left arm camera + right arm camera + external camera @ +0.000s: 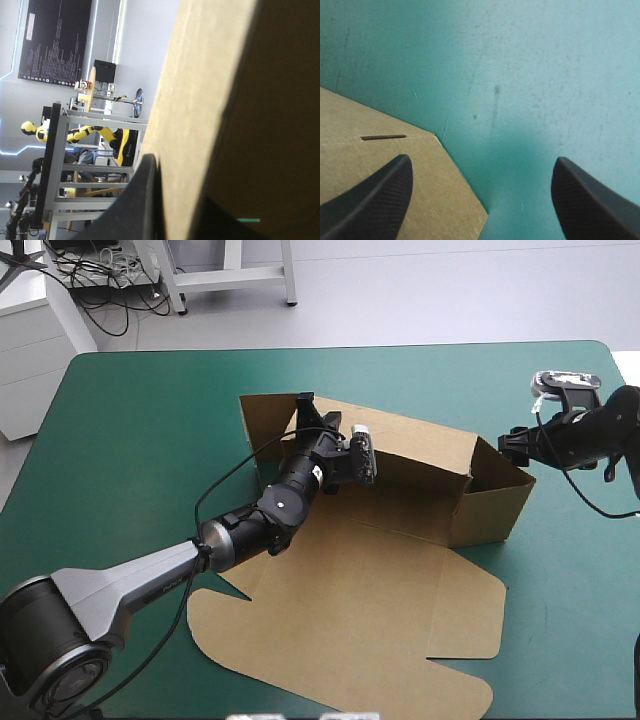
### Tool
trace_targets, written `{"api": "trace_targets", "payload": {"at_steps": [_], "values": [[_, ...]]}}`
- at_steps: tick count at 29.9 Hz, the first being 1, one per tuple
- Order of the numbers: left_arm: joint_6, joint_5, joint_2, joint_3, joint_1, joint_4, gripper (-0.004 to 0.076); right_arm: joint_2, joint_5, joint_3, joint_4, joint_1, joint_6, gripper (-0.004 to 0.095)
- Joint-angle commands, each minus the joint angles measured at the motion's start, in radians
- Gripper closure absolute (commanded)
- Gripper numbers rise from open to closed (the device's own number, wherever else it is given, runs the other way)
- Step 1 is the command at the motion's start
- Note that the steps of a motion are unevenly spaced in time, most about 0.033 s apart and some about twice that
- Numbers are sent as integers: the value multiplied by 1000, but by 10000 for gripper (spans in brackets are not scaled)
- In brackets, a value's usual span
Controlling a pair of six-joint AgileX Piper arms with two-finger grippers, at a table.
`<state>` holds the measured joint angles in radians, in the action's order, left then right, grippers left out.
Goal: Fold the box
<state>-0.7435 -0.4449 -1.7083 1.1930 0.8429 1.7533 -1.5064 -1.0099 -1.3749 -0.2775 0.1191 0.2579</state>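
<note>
The brown box [400, 540] lies mid-table as an open tray, with its back and end walls raised and the lid flat toward the near edge. My left gripper [305, 412] is at the tray's far left corner. In the left wrist view a board wall [200, 100] stands right against one black finger [145, 200] and the other finger shows dark on the wall's other side. My right gripper [512, 443] hovers at the tray's right end wall. Its fingers stand wide apart [482, 167] over the teal-green cover [520, 75], with a corner of the box [380, 150] under one finger.
Teal-green cover [150, 440] shows on every side of the box. The lid's rounded flaps [230, 625] reach close to the near edge. The table's right edge [625, 370] runs just behind my right gripper.
</note>
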Motion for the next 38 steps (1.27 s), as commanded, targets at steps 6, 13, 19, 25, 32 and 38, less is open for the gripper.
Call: {"api": "trace_targets", "payload": {"at_steps": [6,13,19,25,32,38], "values": [[-135,-65,36,63,-1,47,734,42,77,-39,6,-1,-13,194],[-123,-87,16,68,-3,28,734,40,85,-133,128,-1,-106,194],[-123,-94,-18,68,-3,28,734,33,82,-165,118,-1,-111,194],[-123,-92,-23,84,-3,44,734,-16,96,-165,60,-1,-112,194],[-75,-114,-55,156,-3,-19,734,-54,101,-165,-14,-1,-104,194],[27,-125,-84,158,-3,-19,734,-58,107,-165,-16,-1,-100,194]]}}
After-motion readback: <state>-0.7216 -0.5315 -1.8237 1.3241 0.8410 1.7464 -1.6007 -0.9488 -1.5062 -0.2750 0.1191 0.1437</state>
